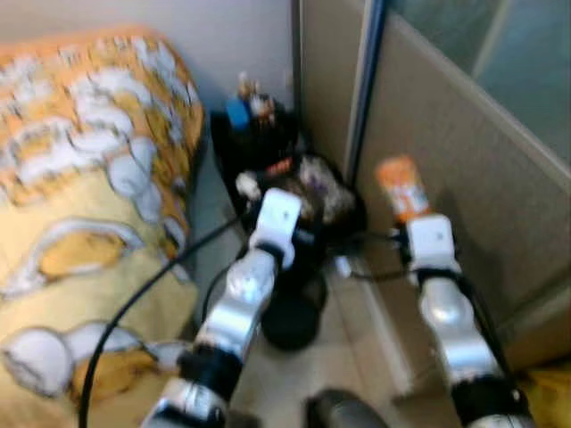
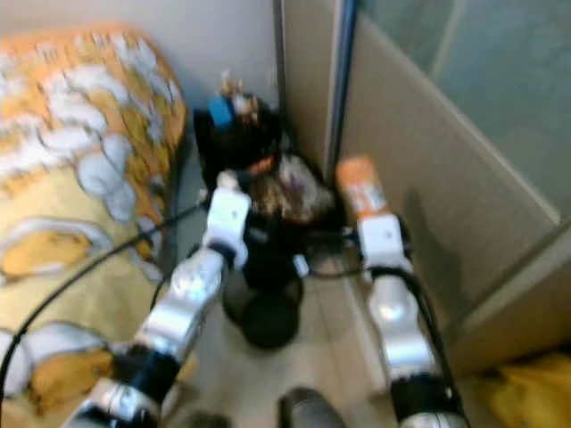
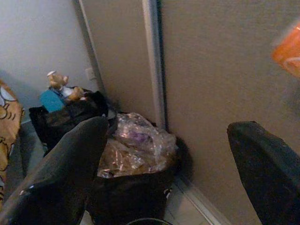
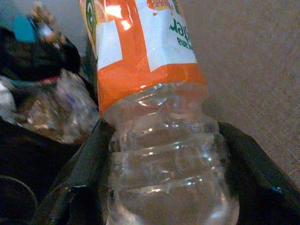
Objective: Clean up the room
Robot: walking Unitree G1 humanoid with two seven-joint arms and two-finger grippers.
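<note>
Empty plastic bottle (image 4: 159, 136) with orange label, upside down, clamped in right gripper (image 4: 161, 187) near the partition wall (image 1: 464, 178). Full black trash bag (image 3: 133, 178) in the corner, lower and to the left. Left gripper (image 3: 168, 164) spread apart, empty, facing the bag.

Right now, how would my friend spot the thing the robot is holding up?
Find the tan partition wall beside the bed with the orange and white blanket. In the corner stands a black bin stuffed with crinkly plastic rubbish. Just right of it, the right gripper holds a clear ribbed plastic bottle with an orange and white label, the only bottle there.
</note>
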